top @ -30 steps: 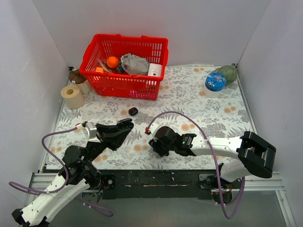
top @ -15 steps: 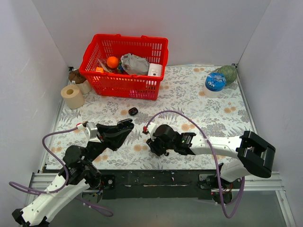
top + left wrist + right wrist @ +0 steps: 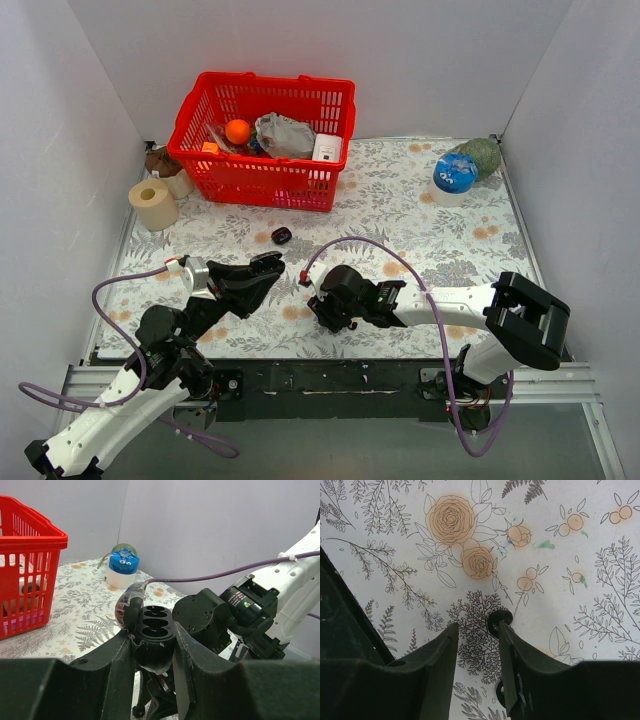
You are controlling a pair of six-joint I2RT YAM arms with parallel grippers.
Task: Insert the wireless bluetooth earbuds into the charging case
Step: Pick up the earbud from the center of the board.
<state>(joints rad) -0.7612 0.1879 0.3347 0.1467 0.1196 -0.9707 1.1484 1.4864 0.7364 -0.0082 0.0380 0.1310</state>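
Case (image 3: 155, 622) in left hand (image 3: 154, 639) | earbud (image 3: 499, 621) by right hand (image 3: 477, 628) | arm label (image 3: 235, 598) illegible

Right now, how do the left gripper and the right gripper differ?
The left gripper is shut on the open charging case and points sideways. The right gripper stands part open, holds nothing, and points down at the cloth over an earbud. Both are black and two-fingered.
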